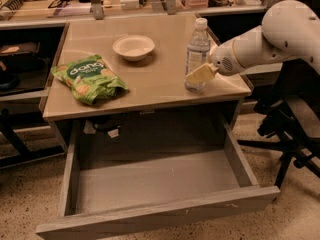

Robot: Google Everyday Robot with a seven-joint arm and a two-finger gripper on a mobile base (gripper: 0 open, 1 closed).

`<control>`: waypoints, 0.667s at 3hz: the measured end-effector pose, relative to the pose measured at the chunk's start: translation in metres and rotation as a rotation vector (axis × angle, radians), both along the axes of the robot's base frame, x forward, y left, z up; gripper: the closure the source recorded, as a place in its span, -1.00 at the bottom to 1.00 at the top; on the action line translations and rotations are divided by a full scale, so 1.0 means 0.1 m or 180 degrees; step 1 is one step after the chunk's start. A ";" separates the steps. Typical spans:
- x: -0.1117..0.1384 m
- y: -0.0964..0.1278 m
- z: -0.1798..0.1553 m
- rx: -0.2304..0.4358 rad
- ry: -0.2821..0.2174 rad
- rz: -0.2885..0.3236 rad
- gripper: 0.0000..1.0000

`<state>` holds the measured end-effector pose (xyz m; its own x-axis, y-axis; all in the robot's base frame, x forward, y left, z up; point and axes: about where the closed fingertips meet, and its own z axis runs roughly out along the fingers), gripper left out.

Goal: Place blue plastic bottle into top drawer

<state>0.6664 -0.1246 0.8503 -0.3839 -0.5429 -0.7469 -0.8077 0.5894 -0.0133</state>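
Observation:
The blue plastic bottle [198, 46] stands upright near the right edge of the table top [160, 79]. It is clear, with a white cap. My gripper [200, 74] reaches in from the right on the white arm [270, 36] and sits against the bottle's lower part, partly in front of it. The top drawer [155, 184] is pulled out wide below the table. Its grey inside holds nothing that I can see.
A white bowl [133, 46] sits at the table's middle back. A green snack bag [87, 77] lies at the front left. A black chair base [287, 129] stands on the floor to the right. Shelves with clutter run behind the table.

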 end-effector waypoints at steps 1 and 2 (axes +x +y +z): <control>-0.35 0.02 0.04 0.0049 0.0068 -0.0084 1.00; -0.84 0.00 -0.04 0.0106 0.0230 -0.0232 1.00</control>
<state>0.5820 -0.1249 0.8460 -0.4750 -0.4869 -0.7330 -0.7608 0.6458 0.0640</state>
